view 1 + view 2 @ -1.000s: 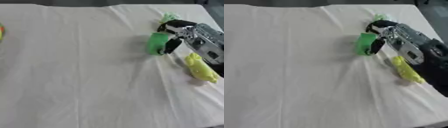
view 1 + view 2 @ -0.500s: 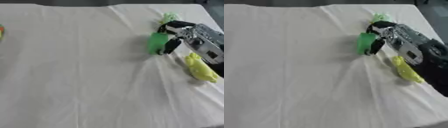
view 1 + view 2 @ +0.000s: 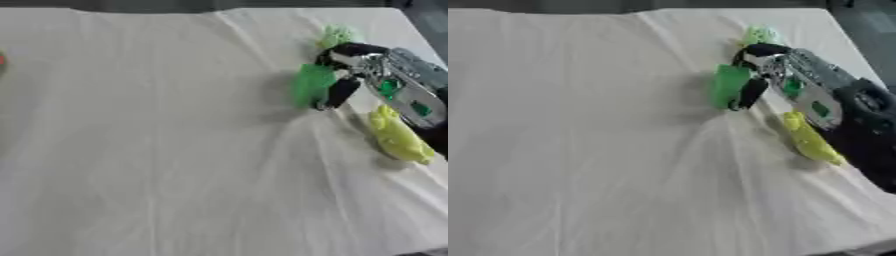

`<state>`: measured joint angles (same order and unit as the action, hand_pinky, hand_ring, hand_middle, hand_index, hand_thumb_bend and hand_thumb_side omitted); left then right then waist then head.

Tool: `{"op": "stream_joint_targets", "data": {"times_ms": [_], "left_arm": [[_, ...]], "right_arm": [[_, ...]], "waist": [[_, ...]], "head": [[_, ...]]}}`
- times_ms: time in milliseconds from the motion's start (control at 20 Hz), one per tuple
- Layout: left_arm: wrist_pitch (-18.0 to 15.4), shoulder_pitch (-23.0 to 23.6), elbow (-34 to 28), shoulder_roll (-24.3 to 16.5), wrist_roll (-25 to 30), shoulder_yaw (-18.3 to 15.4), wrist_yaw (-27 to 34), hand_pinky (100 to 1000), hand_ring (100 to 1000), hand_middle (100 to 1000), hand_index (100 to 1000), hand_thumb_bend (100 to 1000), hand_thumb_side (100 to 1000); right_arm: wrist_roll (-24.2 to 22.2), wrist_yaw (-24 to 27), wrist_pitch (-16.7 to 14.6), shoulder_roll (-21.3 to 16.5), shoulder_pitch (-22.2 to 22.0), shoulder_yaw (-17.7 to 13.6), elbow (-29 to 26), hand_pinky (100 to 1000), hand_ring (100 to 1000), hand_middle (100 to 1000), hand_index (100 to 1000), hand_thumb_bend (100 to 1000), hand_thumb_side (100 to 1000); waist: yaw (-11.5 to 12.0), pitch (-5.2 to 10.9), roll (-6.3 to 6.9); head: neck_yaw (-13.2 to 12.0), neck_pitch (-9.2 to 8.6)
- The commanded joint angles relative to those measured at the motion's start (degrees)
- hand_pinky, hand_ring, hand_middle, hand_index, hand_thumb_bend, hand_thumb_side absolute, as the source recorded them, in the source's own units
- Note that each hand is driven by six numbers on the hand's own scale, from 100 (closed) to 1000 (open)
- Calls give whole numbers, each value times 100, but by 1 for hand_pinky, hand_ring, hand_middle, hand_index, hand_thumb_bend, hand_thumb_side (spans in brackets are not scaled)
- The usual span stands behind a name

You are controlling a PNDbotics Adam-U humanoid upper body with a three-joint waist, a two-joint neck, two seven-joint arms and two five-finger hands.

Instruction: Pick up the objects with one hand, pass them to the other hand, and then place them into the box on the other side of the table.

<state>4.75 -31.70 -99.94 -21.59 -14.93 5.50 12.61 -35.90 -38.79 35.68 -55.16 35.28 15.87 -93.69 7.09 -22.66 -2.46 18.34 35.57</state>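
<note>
a white cloth (image 3: 157, 150) covers the table and fills nearly the whole frame, creased with long folds that fan out from right of centre toward the lower edge; a dark strip of room shows along the top edge and at the upper right corner, and a small patch of red and green colour (image 3: 3, 62) sits at the far left edge, too little of it visible to identify. the right hand (image 3: 765, 67), black with silver parts, enters from the right side on a forearm angled up toward the left, its fingers curled around a bright green object (image 3: 730, 86) right of centre in the upper half, with a dark finger (image 3: 337, 92) lying across the object's right side. a pale green object (image 3: 335, 35) lies just above the hand near the top edge. a yellow-green object (image 3: 399, 137) lies on the cloth below the forearm, near the right edge. the left hand shows in neither view.
</note>
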Motion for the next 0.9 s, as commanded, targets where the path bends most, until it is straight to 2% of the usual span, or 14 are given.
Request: {"op": "stream_joint_targets", "data": {"times_ms": [50, 350, 900], "left_arm": [[-7, -75, -100, -58, 23, -6, 27, 636, 731, 803, 746, 194, 828], [-9, -63, -93, -56, 28, -6, 26, 636, 732, 804, 746, 195, 826], [-21, -29, -80, -57, 10, -18, 32, 637, 733, 805, 746, 196, 823]], "right_arm": [[-1607, -72, 1629, -127, 74, -145, -18, 903, 837, 728, 802, 452, 143], [-1607, -184, 1629, -134, 68, -192, -70, 890, 805, 632, 722, 435, 100], [-1607, -434, 1629, -153, 9, -291, -190, 863, 751, 528, 621, 408, 100]], "waist": [[-2, 110, 15], [-9, 133, 14], [-42, 211, -4]], "head": [[29, -62], [42, -36], [44, 11]]}}
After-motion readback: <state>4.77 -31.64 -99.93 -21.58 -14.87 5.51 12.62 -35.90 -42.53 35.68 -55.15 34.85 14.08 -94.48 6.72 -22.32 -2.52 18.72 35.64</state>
